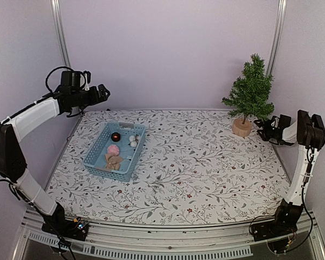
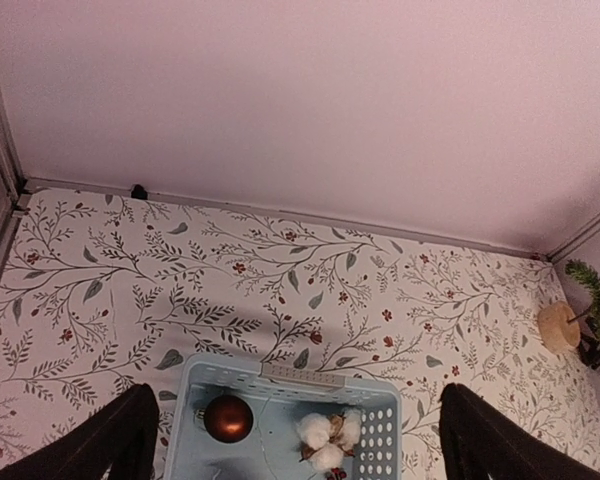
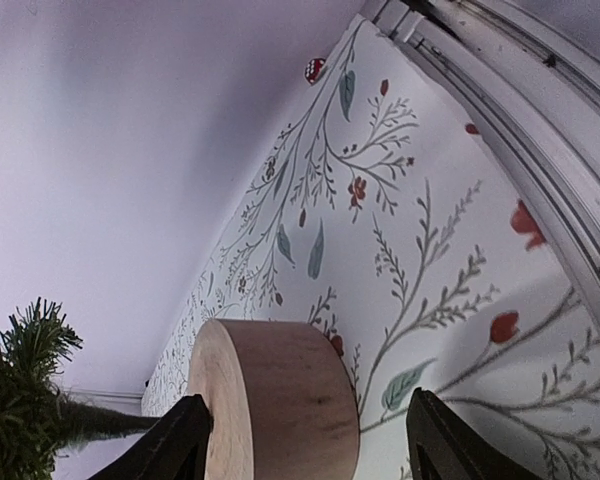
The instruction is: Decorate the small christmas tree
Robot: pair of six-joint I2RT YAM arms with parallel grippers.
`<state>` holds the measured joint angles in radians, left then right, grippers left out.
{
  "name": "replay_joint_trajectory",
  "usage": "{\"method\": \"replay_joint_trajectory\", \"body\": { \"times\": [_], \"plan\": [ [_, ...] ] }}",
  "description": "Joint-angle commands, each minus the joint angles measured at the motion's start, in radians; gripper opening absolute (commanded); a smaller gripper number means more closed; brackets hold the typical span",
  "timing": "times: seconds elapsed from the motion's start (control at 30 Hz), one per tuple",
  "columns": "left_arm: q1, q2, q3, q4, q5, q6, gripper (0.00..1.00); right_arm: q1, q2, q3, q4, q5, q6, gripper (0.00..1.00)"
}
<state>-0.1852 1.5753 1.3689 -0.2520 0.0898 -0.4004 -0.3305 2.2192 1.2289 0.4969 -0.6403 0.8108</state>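
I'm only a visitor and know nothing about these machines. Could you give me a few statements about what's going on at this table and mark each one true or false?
1. The small christmas tree stands inside the blue basket. False: it stands on the table at the far right, well away from the basket.
2. The right end effector has a finger on each side of the tree's wooden base. True.
3. The left end effector is holding the dark red ball. False: it hangs open and empty above the basket, and the ball lies inside the basket.
4. No ornament hangs on the tree. True.
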Motion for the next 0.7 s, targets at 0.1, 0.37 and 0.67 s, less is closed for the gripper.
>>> {"method": "replay_joint_trajectory", "body": {
  "times": [0.1,0.37,0.67],
  "plan": [
    [-0.011,0.028,0.022,-0.014,0.014,0.017,0.99,-0.005,0.140,0.182,-0.021,-0.108,-0.010,0.68],
    [-0.011,0.031,0.006,-0.027,0.018,0.022,0.99,0.017,0.262,0.365,-0.145,-0.159,-0.047,0.65],
    [-0.011,0.041,0.019,-0.048,0.030,0.035,0.99,0.037,0.362,0.537,-0.288,-0.238,-0.079,0.63]
  ]
}}
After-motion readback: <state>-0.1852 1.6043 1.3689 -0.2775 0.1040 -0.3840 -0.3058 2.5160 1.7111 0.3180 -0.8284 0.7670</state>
